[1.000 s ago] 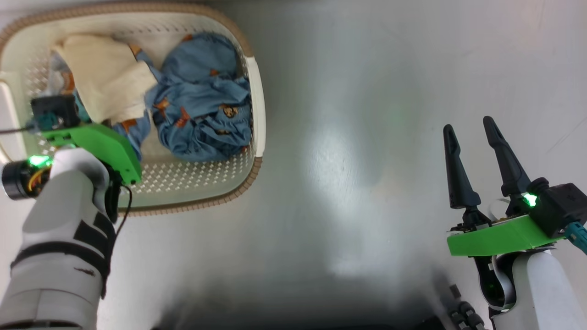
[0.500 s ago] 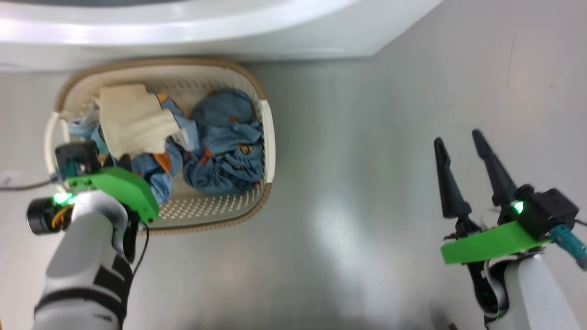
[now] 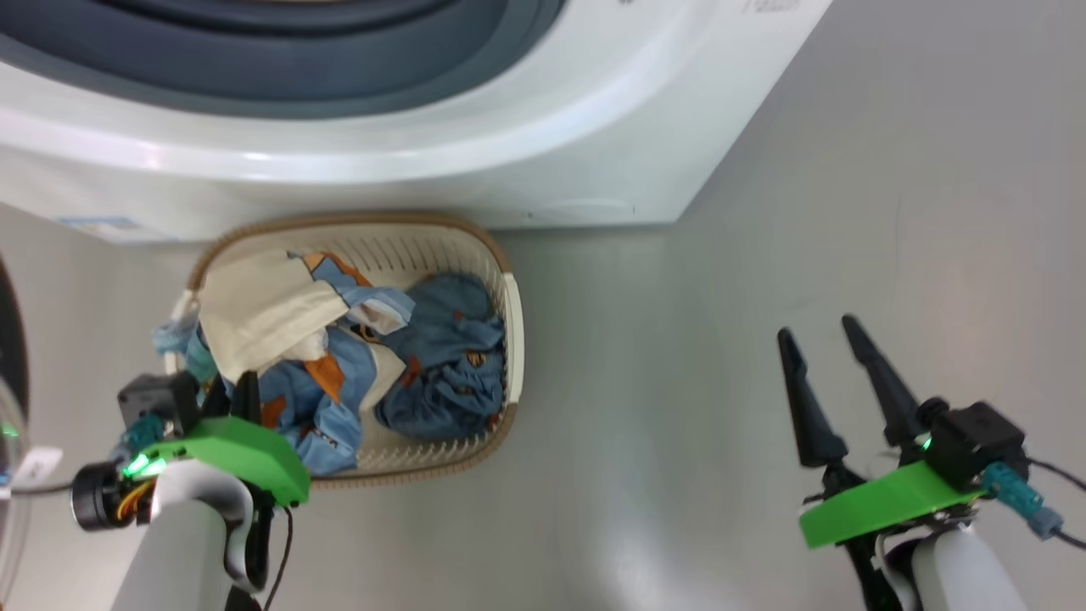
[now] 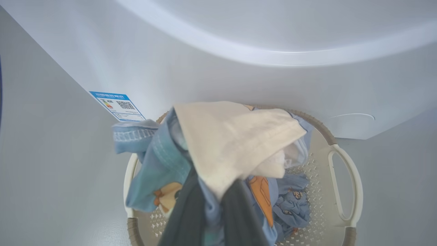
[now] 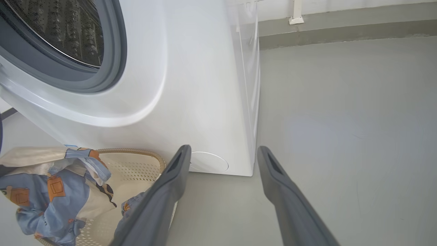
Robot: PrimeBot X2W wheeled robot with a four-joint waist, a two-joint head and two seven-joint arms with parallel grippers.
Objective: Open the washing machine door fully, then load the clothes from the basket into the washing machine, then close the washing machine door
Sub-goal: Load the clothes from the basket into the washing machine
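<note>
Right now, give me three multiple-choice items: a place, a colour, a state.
1. The basket stands: A) on the floor before the washing machine; B) on top of it; C) inside its drum.
2. The machine's label sticker is: A) red; B) blue; C) yellow.
3. The left gripper is: A) open and empty; B) shut on nothing; C) shut on clothes.
Answers: 1 A: it sits on the floor at the machine's foot. 2 B: blue shows in the left wrist view. 3 C: it pinches blue and cream cloth above the basket.
</note>
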